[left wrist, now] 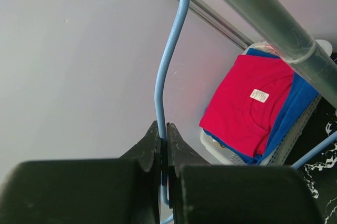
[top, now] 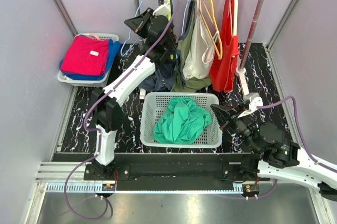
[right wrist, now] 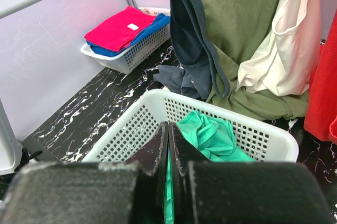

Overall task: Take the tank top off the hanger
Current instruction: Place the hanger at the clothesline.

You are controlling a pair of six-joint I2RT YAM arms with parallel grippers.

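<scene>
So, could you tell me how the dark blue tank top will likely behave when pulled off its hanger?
Probably floppy: the dark blue tank top hangs in limp folds, its hem bunched on the table. Likely light, since the fabric looks thin. Its long strap loops may snag on the blue hanger.

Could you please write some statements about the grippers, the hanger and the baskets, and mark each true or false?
1. The left gripper is shut on the blue hanger. True.
2. The middle basket is empty. False: the green garment lies in it.
3. The right gripper is shut. True.
4. The blue shirt lies on top of the red shirt. False: the red shirt lies on top, in the left basket.
</scene>
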